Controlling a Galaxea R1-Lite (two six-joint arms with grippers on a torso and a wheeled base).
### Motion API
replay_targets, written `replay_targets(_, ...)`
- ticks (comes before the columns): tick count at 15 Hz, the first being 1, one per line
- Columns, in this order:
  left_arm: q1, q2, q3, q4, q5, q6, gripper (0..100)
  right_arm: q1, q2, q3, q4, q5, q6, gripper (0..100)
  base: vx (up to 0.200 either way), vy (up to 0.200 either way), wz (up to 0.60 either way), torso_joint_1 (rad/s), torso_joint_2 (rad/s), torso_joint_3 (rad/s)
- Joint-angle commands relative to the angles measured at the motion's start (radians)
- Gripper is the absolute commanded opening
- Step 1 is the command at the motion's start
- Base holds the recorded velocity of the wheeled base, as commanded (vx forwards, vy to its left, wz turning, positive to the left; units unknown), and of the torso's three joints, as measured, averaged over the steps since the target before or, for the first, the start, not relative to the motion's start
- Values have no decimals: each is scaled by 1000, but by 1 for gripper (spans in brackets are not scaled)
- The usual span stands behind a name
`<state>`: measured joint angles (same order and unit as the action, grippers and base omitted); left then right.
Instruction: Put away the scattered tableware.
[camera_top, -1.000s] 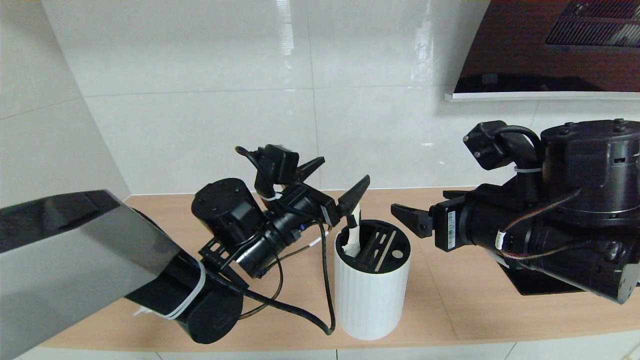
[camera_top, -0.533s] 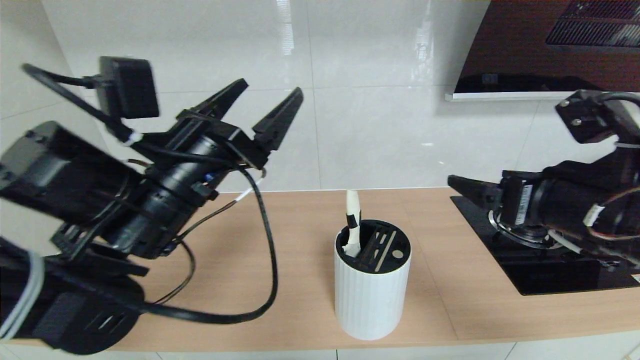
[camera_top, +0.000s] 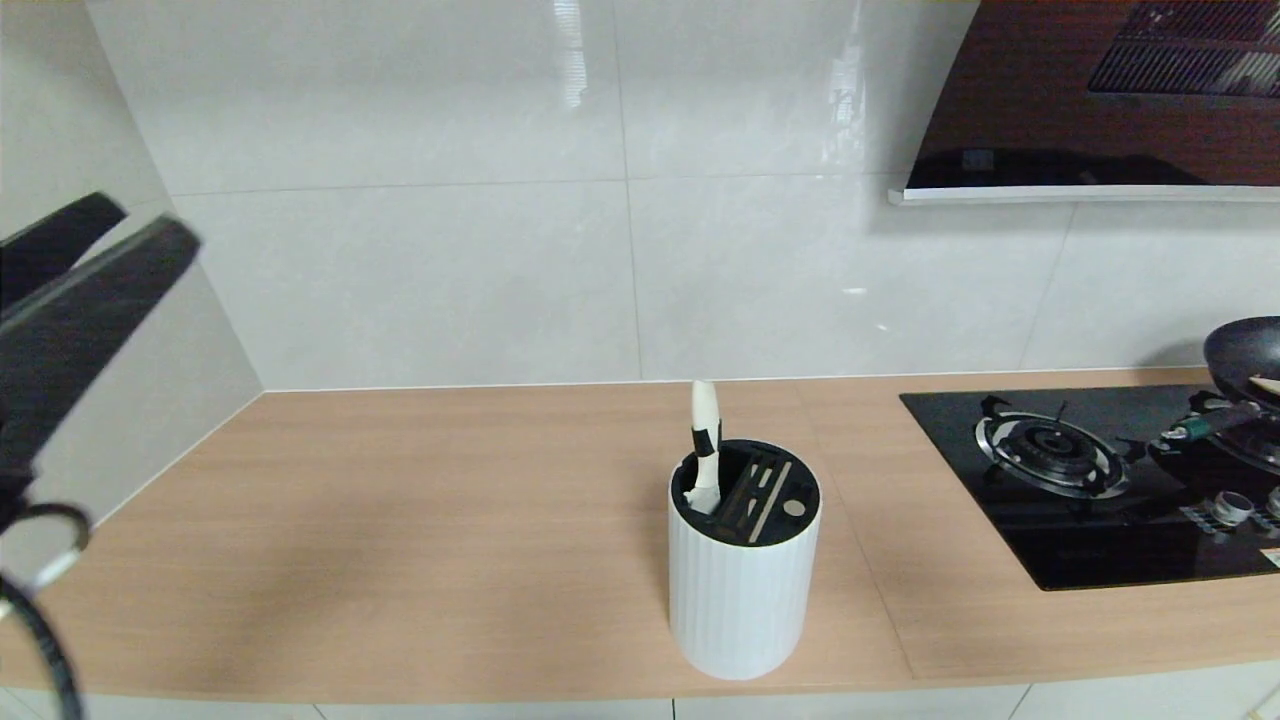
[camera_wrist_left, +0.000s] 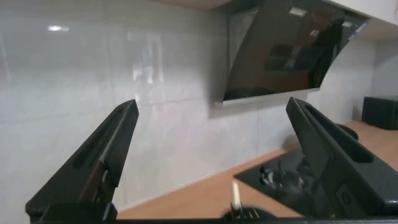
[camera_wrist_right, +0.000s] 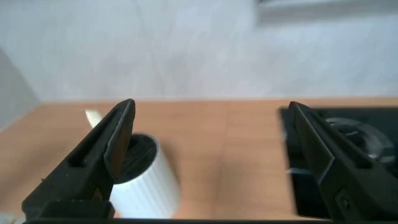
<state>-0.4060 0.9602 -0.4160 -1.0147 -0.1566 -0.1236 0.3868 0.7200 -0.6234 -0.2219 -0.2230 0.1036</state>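
**Head view.** A white ribbed holder (camera_top: 742, 590) stands on the desk (camera_top: 400, 520), close to its near edge. One white-handled utensil (camera_top: 706, 430) is seated upright in a slot on the holder's left side, with its handle projecting above the rim. The left gripper (camera_top: 148, 222) is held high at the far left, well apart from the holder, parted and with nothing between its jaws. A hob (camera_top: 1090, 490) is set into the desk on the right, and a pan (camera_top: 1245, 355) sits on its far-right burner.

**Left wrist view.** The left gripper (camera_wrist_left: 211, 109) is spread wide and carries nothing. The utensil handle (camera_wrist_left: 236, 196) is seen low between the jaws, farther off, with the hob (camera_wrist_left: 280, 177) beyond it.

**Right wrist view.** The right gripper (camera_wrist_right: 211, 107) is likewise spread wide and unloaded. The holder (camera_wrist_right: 149, 174) lies below it, and the hob (camera_wrist_right: 354, 155) lies to the right.

**Step in hand.** The stowing step is judged complete for this utensil – it is housed and neither gripper touches it. No other loose tableware is made out on the desk, so the next move is judged to call for a search for further items, or for the arms to be parked.

**Edges and room.** Room for movement is judged widest to the left of the holder, up to the wall corner. Care is advised at the near desk edge – the holder could be pushed over it – and along the hob's left border.
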Motion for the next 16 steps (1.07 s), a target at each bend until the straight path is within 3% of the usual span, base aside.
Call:
replay_targets(1,156,-600,-86,596,-20,-76,100,-97,-370,8,230,-1,-58,100,0,0,0,0,0,0)
replay_targets(3,208,-687,-124,691,-72,-152,100,-158,-429,11,269,2,-74,100,0,0,0,0,0,0)
replay_targets(4,231,-733,-119,708,-81,-209,100,-186,-467,14,289,2,-81,100,0,0,0,0,0,0)
replay_targets(7,265,-824,-78,755,-78,-254,100,-276,-573,33,378,5,-119,100,0,0,0,0,0,0)
replay_targets(9,315,-864,-47,760,-77,-272,100,-342,-648,60,417,7,-137,100,0,0,0,0,0,0)
replay_targets(11,346,-871,-30,757,-72,-275,100,-379,-694,82,423,10,-137,100,0,0,0,0,0,0)
replay_targets(13,401,-957,9,778,-80,-278,100,-387,-720,186,392,-64,-127,100,0,0,0,0,0,0)
replay_targets(14,401,-957,9,778,-80,-278,100,-387,-720,186,392,-64,-127,100,0,0,0,0,0,0)
replay_targets(15,404,-960,118,760,-4,-214,100,-387,-720,248,360,-101,-111,100,0,0,0,0,0,0)
replay_targets(16,404,-960,197,748,5,-159,100,-387,-720,301,345,-101,-111,100,0,0,0,0,0,0)
